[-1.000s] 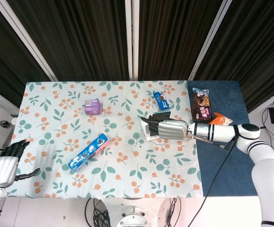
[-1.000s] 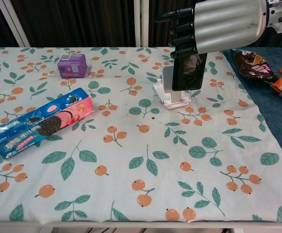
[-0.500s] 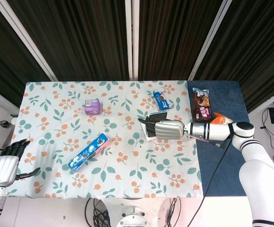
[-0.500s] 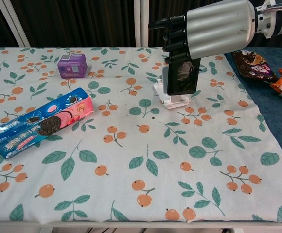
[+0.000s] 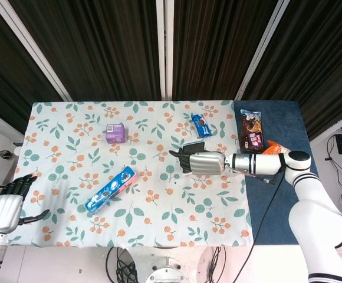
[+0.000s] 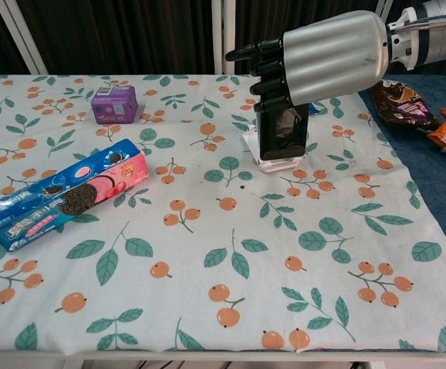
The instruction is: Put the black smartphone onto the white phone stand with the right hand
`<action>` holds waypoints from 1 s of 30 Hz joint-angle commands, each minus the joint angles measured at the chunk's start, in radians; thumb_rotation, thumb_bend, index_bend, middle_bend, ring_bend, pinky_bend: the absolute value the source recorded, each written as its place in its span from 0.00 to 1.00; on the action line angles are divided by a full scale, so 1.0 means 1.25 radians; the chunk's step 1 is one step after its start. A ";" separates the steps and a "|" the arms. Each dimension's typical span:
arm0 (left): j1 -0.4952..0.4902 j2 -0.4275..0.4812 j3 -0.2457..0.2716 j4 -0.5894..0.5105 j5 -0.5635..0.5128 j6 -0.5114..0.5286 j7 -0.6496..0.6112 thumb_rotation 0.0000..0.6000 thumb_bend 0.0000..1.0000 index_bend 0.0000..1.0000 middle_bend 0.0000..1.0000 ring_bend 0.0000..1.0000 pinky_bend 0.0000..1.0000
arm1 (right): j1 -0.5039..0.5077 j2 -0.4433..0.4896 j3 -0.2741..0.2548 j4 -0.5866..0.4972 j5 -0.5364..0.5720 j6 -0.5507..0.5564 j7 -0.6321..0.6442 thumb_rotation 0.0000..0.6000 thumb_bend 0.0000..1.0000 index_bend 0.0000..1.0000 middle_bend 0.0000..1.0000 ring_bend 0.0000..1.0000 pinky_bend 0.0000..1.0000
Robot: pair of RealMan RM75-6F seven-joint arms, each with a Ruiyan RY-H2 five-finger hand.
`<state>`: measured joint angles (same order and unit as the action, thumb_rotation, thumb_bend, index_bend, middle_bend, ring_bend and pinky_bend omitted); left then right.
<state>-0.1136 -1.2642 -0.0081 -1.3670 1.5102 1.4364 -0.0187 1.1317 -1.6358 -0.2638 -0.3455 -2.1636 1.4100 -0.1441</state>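
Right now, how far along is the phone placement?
Pickup is done: the right hand holds the black smartphone upright, its lower edge down at the white phone stand. Whether it is fully seated cannot be told. Left: release and withdraw.

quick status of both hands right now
Left hand: open, holding nothing, off the table's left edge.
Right hand: holds the black smartphone upright at the white phone stand.

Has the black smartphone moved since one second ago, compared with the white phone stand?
Yes. In the chest view the black smartphone, held by the right hand, has shifted left and down, and now covers most of the white phone stand.
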 commanded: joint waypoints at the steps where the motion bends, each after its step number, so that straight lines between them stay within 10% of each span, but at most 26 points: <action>1: 0.001 0.000 0.000 0.001 -0.001 0.001 -0.001 0.60 0.10 0.12 0.11 0.13 0.21 | 0.000 -0.003 -0.007 0.005 0.003 -0.001 0.002 1.00 0.33 0.60 0.27 0.31 0.00; 23: 0.001 0.004 -0.002 0.002 -0.007 -0.004 -0.007 0.61 0.10 0.12 0.11 0.13 0.21 | 0.005 -0.022 -0.039 0.021 0.037 -0.001 0.010 1.00 0.33 0.59 0.26 0.29 0.00; 30: 0.001 0.005 -0.002 0.002 -0.008 -0.006 -0.010 0.61 0.10 0.12 0.11 0.13 0.21 | 0.007 -0.022 -0.046 0.017 0.045 -0.014 0.004 1.00 0.31 0.38 0.17 0.12 0.00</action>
<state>-0.1122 -1.2578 -0.0106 -1.3643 1.5002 1.4290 -0.0311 1.1404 -1.6638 -0.3204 -0.3231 -2.1082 1.3930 -0.1391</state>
